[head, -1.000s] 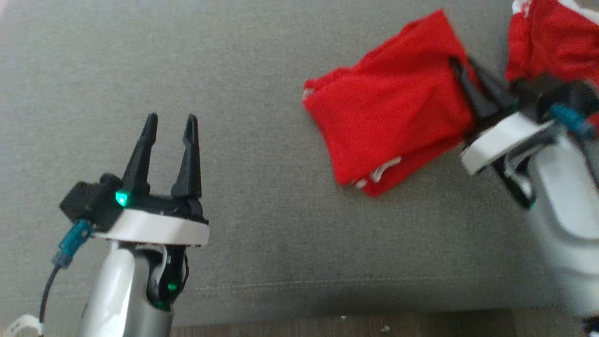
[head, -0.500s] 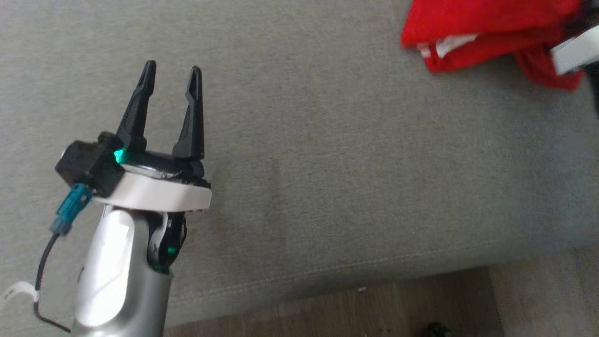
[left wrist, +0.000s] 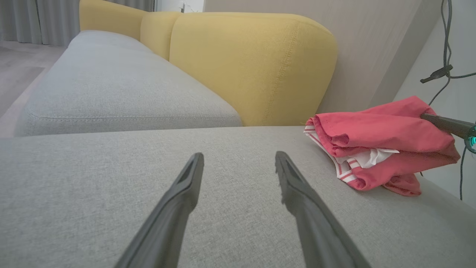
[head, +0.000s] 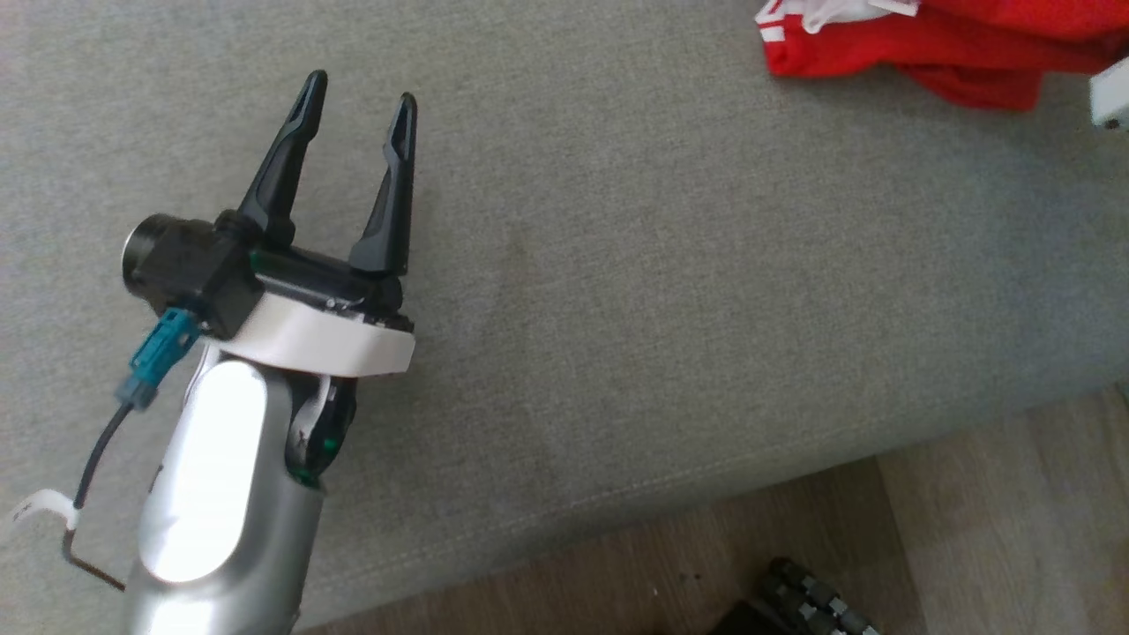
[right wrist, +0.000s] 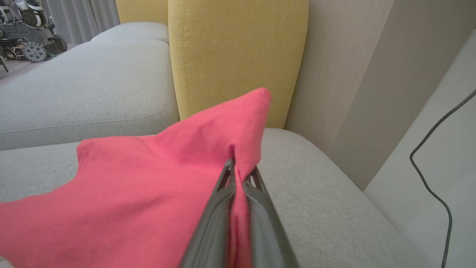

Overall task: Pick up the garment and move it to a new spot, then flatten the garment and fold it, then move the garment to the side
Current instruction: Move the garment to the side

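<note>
Grey woven upholstery of a sofa seat (head: 617, 265) was spread beneath both arms. Yellow back cushions (left wrist: 253, 67) stood behind it, and a strip of wooden floor (head: 794, 547) ran along its front edge at 5 o'clock in the head view.

At 9 o'clock in that view the left gripper (head: 360, 90) was held over bare fabric, its two dark fingers spread apart with nothing between them. The same empty gap was seen in the left wrist view, where only grey cloth lay ahead of the fingertips. A blue connector (head: 159, 353) was plugged in beside the black camera housing on the wrist. A white tag (head: 35, 510) was wrapped round the cable, and any print on it was too small to be read.

The red garment (head: 926, 44) was found at 1 o'clock in the head view, at the seat's far right and well apart from the left gripper. In the left wrist view the garment (left wrist: 379, 134) lay at 3 o'clock as a folded bundle on the seat, near the last yellow cushion, with red-and-white striped trim showing at its open edge.

The right gripper (right wrist: 241, 167) was clamped on a fold of the garment's top layer, and the cloth was drawn up into a peak at 12 o'clock above the fingertips. A dark cable (right wrist: 427, 167) hung against the pale wall at 3 o'clock in the right wrist view.
</note>
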Controlling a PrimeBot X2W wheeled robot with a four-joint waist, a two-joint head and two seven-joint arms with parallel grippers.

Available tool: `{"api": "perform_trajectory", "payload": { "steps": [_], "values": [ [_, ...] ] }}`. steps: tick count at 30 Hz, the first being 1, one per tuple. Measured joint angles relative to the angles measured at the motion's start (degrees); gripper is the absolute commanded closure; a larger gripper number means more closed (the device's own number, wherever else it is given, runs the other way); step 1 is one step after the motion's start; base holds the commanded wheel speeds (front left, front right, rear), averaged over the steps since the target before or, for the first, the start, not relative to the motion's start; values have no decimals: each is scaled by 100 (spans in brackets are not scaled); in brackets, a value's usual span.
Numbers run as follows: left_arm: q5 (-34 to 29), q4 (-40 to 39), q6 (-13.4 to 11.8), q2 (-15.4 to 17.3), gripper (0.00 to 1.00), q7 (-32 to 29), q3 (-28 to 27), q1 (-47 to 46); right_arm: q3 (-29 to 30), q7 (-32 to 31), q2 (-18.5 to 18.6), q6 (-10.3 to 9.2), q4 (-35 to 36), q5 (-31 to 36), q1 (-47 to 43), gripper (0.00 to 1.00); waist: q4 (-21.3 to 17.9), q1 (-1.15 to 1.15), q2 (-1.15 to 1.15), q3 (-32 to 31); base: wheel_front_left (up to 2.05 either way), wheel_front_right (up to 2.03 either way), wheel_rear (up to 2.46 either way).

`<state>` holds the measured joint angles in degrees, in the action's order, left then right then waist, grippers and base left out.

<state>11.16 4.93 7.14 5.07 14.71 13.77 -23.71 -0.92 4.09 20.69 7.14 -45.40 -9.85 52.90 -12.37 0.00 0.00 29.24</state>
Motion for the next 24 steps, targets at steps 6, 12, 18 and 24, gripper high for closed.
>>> {"api": "perform_trajectory", "payload": {
  "steps": [6, 12, 18, 24],
  "values": [
    [1, -1, 0, 105, 0, 0, 37, -10, 88, 58, -241, 0, -183, 238, 35, 100, -91, 0, 0, 206, 0, 0, 0],
    [34, -3, 0, 141, 0, 0, 36, -31, 207, -3, -469, 0, -338, 22, 49, 0, -80, 0, 0, 305, 0, 0, 0],
    [56, 1, 0, 138, 0, 0, 37, -37, 127, 75, -390, 0, -303, 343, 132, 0, -47, 0, 0, 279, 0, 0, 0],
    [170, 22, 0, 82, 0, 0, 16, -33, 178, 225, -374, 0, -91, 951, 126, 0, 29, 0, 0, 51, 0, 0, 0]
  ]
}}
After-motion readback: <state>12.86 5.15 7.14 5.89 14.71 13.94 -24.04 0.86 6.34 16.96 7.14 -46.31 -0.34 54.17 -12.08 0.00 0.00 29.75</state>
